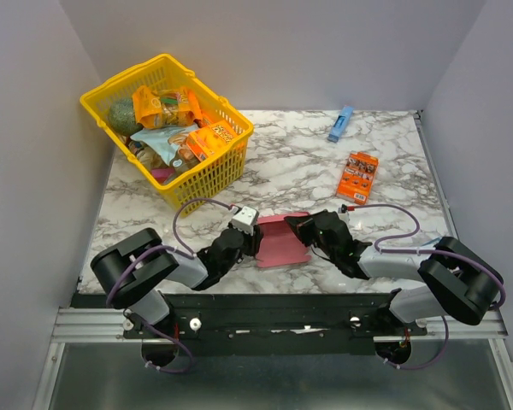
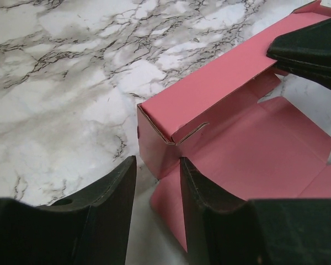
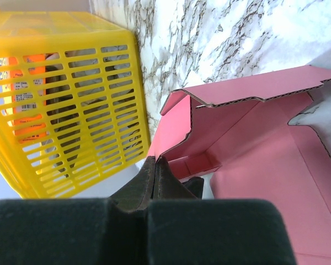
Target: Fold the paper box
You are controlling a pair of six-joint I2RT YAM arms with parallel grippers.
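The box (image 1: 282, 243) lies close to the near edge of the tabletop (image 1: 299, 162), about midway along it, right between the two arms. It is half formed. A long wall stands up on the far side, a short wall is turned up at the left end, and the rest lies flat as open flaps toward the near edge. Its long axis runs left to right, roughly along that near edge.

The left gripper (image 1: 255, 239) sits at the left end. From its own camera the left gripper (image 2: 158, 160) has its jaws partly apart with bare marble showing in the gap. The corner where the short wall meets the long one stands just ahead, in the mouth of the jaws. One finger (image 2: 107, 204) is outside the box (image 2: 265, 149) and the other is over its floor. Nothing is pinched there yet.

The right gripper (image 1: 292, 224) is at the other end, up against the long wall's top edge. The right gripper (image 3: 155, 163) has its fingers pressed together at the pink wall, and I can't make out whether any card is caught between them.

The left arm looks the nearer to the next fold. I'd say it only needs a short push forward to take that corner wall.
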